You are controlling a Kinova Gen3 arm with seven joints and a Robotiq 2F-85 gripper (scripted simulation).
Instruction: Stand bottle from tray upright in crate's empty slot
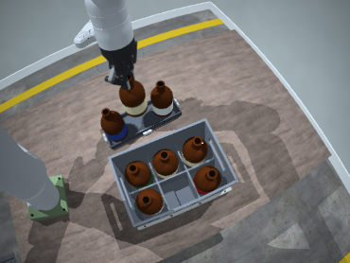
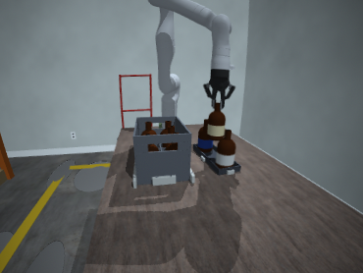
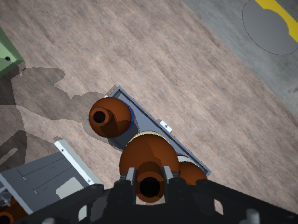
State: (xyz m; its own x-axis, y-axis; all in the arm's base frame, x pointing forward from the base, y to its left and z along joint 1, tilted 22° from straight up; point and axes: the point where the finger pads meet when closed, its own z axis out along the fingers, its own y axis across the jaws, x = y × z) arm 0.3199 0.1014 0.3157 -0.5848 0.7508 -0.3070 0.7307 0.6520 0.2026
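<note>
My gripper (image 1: pixel 125 82) is shut on the neck of a brown bottle with a cream label (image 1: pixel 132 96) and holds it upright, a little above the middle of the dark tray (image 1: pixel 142 125). A blue-label bottle (image 1: pixel 113 124) and a white-label bottle (image 1: pixel 161 98) stand in the tray on either side. The grey crate (image 1: pixel 172 172) holds several brown bottles; its front middle slot (image 1: pixel 182 196) is empty. In the wrist view my fingers clamp the held bottle's neck (image 3: pixel 149 160), with the blue-label bottle (image 3: pixel 110 117) beyond it. In the side view the held bottle (image 2: pixel 216 123) hangs higher than its neighbours.
The arm's green base plate (image 1: pixel 47 199) sits left of the crate. A red frame (image 2: pixel 134 100) stands behind the crate near the wall. A yellow floor line (image 1: pixel 57 76) runs past the tray's far side.
</note>
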